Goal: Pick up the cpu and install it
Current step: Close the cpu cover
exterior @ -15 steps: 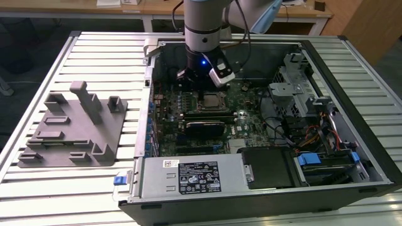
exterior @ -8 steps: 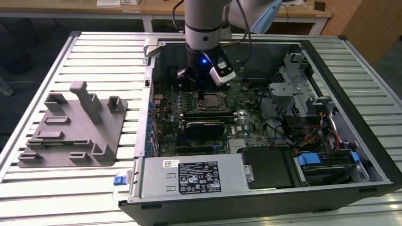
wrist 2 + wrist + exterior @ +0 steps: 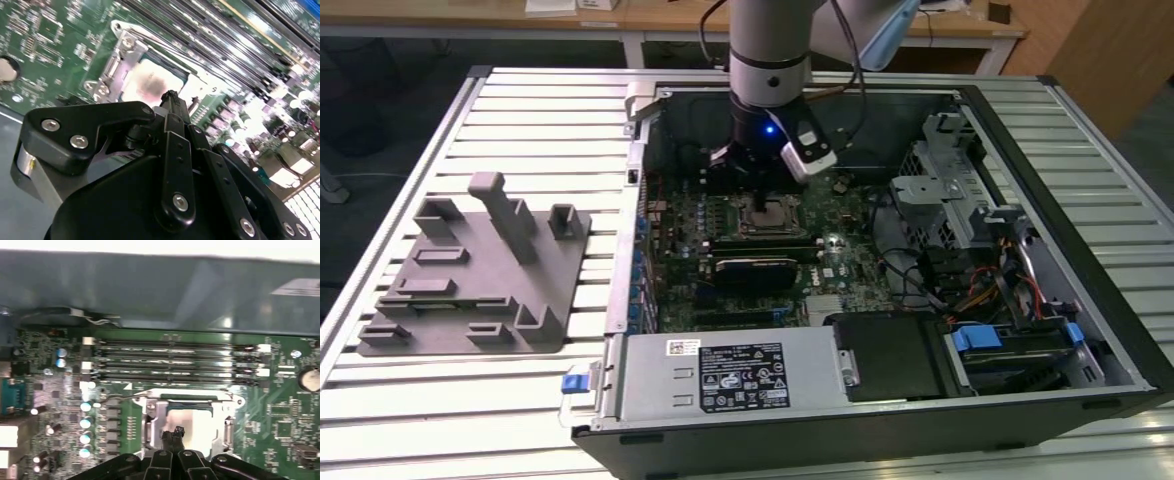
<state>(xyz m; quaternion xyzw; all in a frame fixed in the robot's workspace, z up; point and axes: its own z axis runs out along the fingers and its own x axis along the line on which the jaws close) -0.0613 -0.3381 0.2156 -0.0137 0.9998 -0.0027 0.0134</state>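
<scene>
Tool down inside the open pc case, arm near vertical. Fingers pinched together, nothing gripped between them. Tips parked right over the cpu; touching or just clear, cannot tell. Narrow closed tips read as a pressing or checking pose, not a grasp.

Exterior view, left to right:

- Well off to the exterior view's left of the tool, outside the case: grey fixture with upright posts, flat on the slatted table. Probably a staging jig, with the posts there to locate parts.
- Directly under the tool: cpu lying flat, pale silver top up, square inside the metal socket frame on the motherboard. No tilt visible in either wrist view, so likely dropped into its keyed seat. Frame closes around all four edges. Retention lever latched or not: cannot tell.
- Just beside the socket, between it and a case wall in the first wrist view: memory slots, clear of the tool.
- To the exterior view's right of the tool: drive cage and cable bundle, near but apart. Straight-down approach makes sense, since it keeps the arm off both.

Judgement: pick-up finished, chip in the socket, work at the seating stage.
</scene>
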